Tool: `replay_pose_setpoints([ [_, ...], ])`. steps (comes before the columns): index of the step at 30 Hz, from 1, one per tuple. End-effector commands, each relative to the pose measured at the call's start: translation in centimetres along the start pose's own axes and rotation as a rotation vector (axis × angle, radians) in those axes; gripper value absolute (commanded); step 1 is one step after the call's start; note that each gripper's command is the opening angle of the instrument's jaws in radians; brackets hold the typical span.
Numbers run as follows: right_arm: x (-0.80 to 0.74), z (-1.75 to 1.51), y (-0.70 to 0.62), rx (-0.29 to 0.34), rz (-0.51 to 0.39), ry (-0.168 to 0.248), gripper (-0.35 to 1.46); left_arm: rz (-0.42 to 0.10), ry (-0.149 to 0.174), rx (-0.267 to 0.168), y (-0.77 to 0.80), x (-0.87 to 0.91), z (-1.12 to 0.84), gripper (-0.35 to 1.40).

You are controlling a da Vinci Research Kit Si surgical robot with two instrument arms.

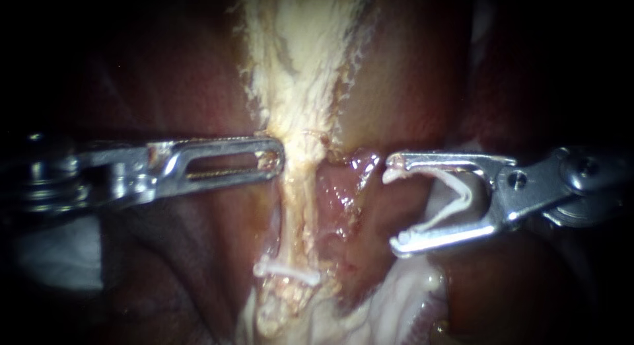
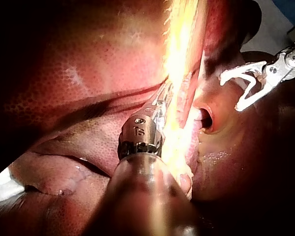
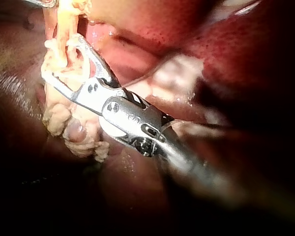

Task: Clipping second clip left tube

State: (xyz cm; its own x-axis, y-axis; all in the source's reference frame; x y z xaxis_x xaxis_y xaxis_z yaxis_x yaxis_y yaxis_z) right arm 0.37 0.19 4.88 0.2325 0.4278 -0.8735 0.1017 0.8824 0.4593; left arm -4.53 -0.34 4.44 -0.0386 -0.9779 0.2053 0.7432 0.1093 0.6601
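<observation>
left instrument (image 1: 276,161) grips tube (image 1: 297,203), right instrument (image 1: 394,203) clip (image 1: 465,198)

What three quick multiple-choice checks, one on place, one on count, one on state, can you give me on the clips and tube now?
1. Where in the endoscope view is the closed clip on the tube?
A. above the left instrument
B. below it
C. level with it

2. How many clips are on the tube?
A. none
B. one
C. two

3. The open clip at the right instrument is:
A. squeezed shut round the tube
B. lying loose
C. held between the jaws, clear of the tube

Key:
1. B, it crosses the tube lower down.
2. B, only one white bar crosses it.
3. C, a gap shows between them.
</observation>
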Motion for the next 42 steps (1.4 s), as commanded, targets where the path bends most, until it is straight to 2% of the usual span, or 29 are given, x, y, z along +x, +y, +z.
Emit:
replay_pose_setpoints([
  [1, 0.0, -0.01, 0.0, 0.001, 0.0, 0.0, 0.6, 0.0, 0.0, 0.0, 0.0, 0.0, 0.0, -0.35],
  [6, -0.02, 0.0, -0.01, 0.012, -0.002, 0.004, 0.6, -0.001, 0.004, 0.003, 0.0, -0.04, -0.08, -0.35],
  [13, -0.12, 0.12, -0.07, 0.016, -0.011, 0.006, 0.6, -0.011, 0.0, -0.019, -0.07, -0.25, -0.53, -0.35],
  [16, -0.17, 0.2, -0.09, 0.019, -0.015, 0.007, 0.6, -0.014, -0.012, -0.025, -0.08, -0.29, -0.72, -0.35],
  [19, -0.23, 0.32, -0.11, 0.027, -0.025, 0.007, 0.6, -0.016, -0.014, -0.025, -0.08, -0.3, -0.83, -0.35],
  [24, -0.37, 0.63, -0.12, 0.047, -0.014, -0.019, 0.6, -0.017, -0.016, -0.028, -0.12, -0.27, -0.86, -0.35],
  [35, -0.81, 1.37, -0.11, 0.097, 0.046, -0.035, 0.6, -0.018, -0.02, -0.031, -0.15, -0.22, -0.88, -0.35],
  [42, -0.91, 1.63, -0.1, 0.118, 0.065, -0.037, 0.6, -0.019, -0.021, -0.033, -0.19, -0.21, -0.91, -0.35],
])
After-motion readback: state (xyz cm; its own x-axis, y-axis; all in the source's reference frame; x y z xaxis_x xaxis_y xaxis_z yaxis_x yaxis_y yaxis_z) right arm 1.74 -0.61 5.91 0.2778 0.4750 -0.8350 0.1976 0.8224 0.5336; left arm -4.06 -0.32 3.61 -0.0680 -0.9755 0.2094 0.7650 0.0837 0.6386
